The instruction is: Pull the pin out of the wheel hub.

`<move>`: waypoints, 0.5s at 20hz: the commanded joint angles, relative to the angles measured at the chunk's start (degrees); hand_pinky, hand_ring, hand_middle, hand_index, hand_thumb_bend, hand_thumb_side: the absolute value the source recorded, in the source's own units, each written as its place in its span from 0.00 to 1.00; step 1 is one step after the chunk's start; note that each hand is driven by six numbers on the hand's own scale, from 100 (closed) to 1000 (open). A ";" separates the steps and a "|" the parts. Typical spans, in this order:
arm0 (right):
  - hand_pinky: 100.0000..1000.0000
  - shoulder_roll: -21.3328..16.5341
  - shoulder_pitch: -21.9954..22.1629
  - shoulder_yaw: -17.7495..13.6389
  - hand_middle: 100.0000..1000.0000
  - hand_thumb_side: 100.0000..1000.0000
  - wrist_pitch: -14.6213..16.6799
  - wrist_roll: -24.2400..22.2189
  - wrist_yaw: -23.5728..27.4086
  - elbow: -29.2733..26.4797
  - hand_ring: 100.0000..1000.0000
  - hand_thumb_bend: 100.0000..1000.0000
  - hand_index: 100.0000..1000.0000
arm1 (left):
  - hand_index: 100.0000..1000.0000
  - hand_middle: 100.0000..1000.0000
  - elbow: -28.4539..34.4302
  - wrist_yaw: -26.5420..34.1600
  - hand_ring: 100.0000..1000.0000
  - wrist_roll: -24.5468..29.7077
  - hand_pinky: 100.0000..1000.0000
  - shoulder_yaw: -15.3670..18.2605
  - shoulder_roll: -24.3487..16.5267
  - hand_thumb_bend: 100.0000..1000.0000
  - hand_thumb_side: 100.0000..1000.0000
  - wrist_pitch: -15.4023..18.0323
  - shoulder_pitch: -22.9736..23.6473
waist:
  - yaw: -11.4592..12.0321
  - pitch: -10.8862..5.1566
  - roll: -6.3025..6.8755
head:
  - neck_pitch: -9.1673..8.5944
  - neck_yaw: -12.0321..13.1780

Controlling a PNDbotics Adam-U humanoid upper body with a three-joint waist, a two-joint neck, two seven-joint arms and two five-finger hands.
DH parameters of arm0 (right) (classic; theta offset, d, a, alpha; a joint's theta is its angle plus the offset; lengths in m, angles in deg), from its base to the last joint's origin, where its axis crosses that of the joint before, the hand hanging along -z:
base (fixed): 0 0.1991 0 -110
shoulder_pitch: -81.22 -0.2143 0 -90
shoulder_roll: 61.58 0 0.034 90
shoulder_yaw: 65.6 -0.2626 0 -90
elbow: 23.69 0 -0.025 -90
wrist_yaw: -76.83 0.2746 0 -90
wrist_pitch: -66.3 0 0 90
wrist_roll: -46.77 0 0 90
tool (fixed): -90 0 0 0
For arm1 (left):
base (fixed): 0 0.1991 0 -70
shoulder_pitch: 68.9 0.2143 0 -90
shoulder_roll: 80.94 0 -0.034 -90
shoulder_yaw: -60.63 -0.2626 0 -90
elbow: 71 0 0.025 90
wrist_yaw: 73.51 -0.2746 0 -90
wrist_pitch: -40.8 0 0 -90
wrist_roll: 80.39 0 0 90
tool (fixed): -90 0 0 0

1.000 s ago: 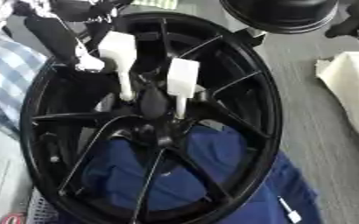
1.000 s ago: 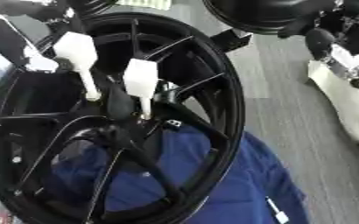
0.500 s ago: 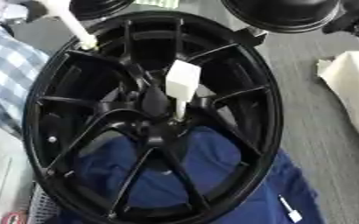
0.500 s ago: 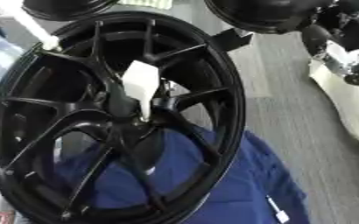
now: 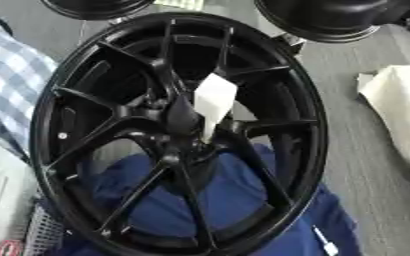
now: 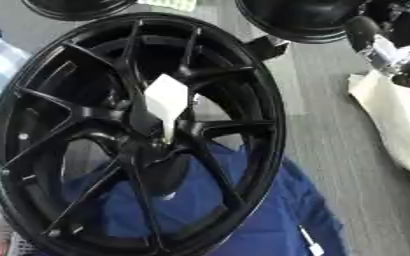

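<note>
Wheel (image 5: 178, 132): black, spoked, standing tilted, filling most of the view.
Pin (image 5: 213, 102): white, blocky head, thin shaft set into the hub (image 5: 184, 142) among the spokes.
Cloth (image 5: 243, 220): blue, beneath and behind the wheel's lower half.
Checked fabric (image 5: 12, 75): at the left edge.
Robot hands: right shows at the upper right, open; left does not show, its state cannot be told.
</note>
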 commanded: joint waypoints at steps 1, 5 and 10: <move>0.93 -1.36 -0.45 -1.06 0.60 0.20 0.20 0.44 0.47 -0.87 0.75 0.07 0.77 | 0.74 0.61 0.94 -1.24 0.72 -2.30 0.81 3.04 1.19 0.36 0.44 1.91 2.70 | 0.09 -0.75 -0.04 | -0.80 0.03; 0.93 -1.21 -0.41 -1.13 0.60 0.20 0.29 0.56 0.51 -0.87 0.75 0.07 0.77 | 0.88 0.87 1.64 -6.46 0.93 2.57 0.98 4.16 4.46 0.72 0.63 5.46 6.15 | 0.23 -0.73 -0.24 | -1.15 -0.17; 0.93 -1.02 -0.37 -1.28 0.60 0.20 -0.06 0.71 0.59 -0.87 0.75 0.07 0.77 | 0.77 0.71 0.08 -7.78 0.81 2.05 0.86 6.07 7.36 0.35 0.60 6.21 6.75 | 0.51 -0.76 -0.16 | -1.81 -0.38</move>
